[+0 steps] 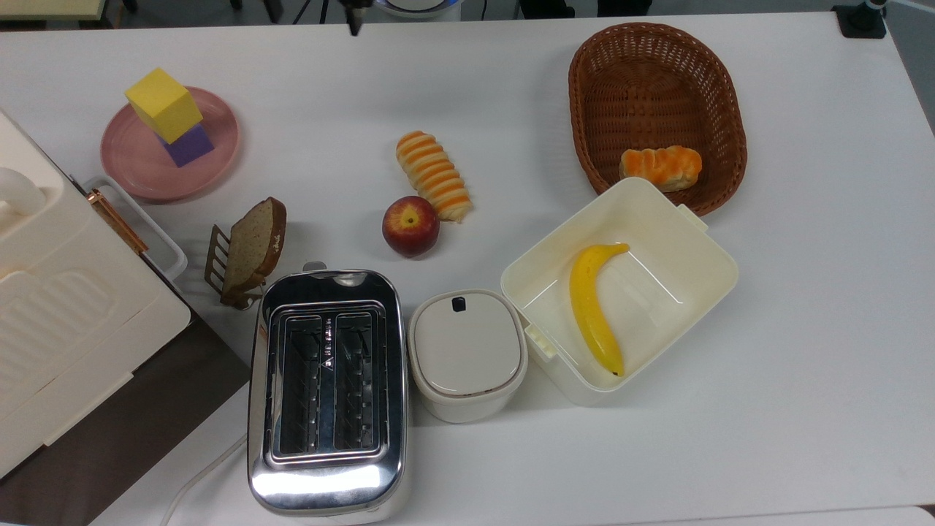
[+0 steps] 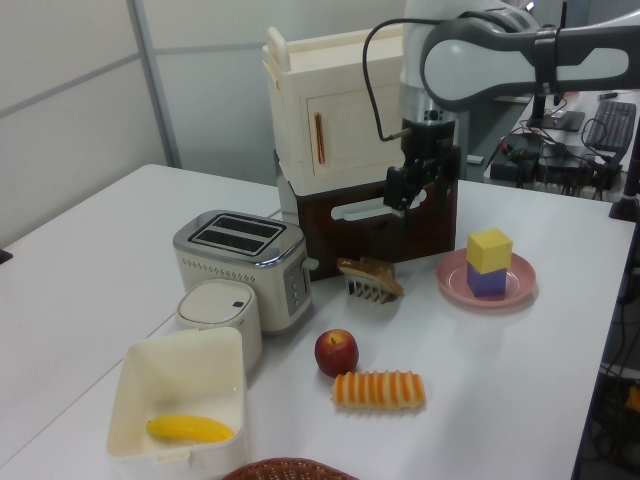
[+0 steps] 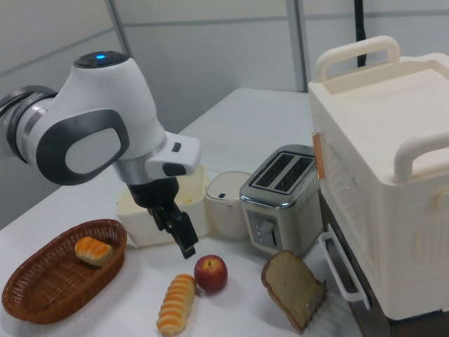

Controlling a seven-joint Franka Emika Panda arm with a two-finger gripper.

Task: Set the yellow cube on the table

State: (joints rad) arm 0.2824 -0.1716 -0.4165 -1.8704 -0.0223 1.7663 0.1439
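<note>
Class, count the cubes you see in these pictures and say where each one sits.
2. The yellow cube sits on top of the purple cube, which rests on the pink plate. Nothing suggests another is hidden.

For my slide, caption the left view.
Gripper above the table; yellow cube stacked on purple cube, pink plate.

Pale grey wall panels (image 2: 80, 90) with vertical metal seams fill the upper left of the left view and the top of the right view. At the left view's upper right, a desk (image 2: 560, 160) carries a keyboard (image 2: 612, 118) and tangled cables. Lighting is even and diffuse, with soft shadows.
</note>
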